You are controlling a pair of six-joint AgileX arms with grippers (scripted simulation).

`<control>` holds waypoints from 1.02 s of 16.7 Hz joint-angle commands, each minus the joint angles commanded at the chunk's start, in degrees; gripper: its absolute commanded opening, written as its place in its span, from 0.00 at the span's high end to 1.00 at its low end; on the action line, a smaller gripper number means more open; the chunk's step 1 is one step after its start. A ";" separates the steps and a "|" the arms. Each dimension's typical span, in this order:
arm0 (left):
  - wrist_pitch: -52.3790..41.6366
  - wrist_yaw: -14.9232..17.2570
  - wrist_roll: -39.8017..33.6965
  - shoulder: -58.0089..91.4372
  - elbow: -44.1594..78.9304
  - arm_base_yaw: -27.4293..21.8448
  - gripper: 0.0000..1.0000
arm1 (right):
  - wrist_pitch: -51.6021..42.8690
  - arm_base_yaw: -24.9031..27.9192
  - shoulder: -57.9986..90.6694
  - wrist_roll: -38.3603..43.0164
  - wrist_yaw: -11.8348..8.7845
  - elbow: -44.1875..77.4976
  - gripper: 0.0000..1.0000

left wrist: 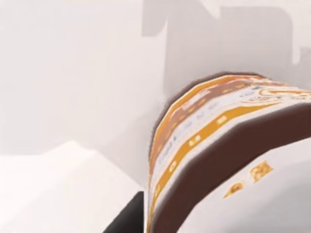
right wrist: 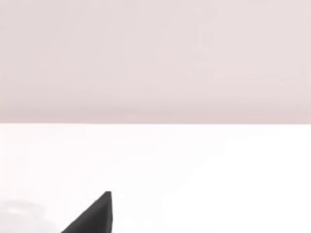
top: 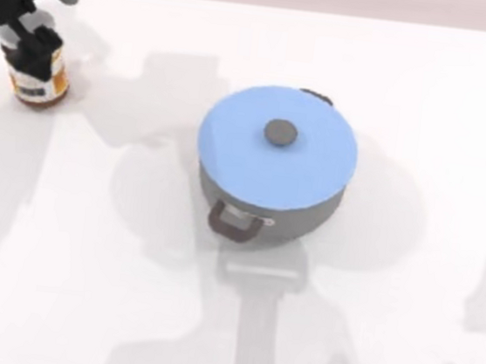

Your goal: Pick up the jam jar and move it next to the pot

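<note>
The far left corner of the table (top: 400, 341) is being occupied by the jam jar (top: 39, 80), with the left gripper (top: 27, 34) sitting over its top, its fingers on either side of the lid. The middle is being taken up by the pot (top: 276, 164), whose knob (top: 280, 133) and two side handles are sticking out. Between jar and pot an open stretch of tabletop is being left free. The near half and the whole right side are likewise being left unobstructed.

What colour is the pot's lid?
Light blue, with a dark grey knob at its centre; the lid on the pot shows best in the top view.
</note>
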 joint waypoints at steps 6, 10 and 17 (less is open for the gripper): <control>0.00 -0.03 0.10 0.00 0.00 0.19 1.00 | 0.00 0.00 0.00 0.00 0.00 0.00 0.00; -0.48 -0.15 0.17 -4.14 -4.14 0.55 1.00 | 0.00 0.00 0.00 0.00 0.00 0.00 0.00; -2.58 -0.24 0.76 -25.46 -22.54 2.00 1.00 | 0.00 0.00 0.00 0.00 0.00 0.00 0.00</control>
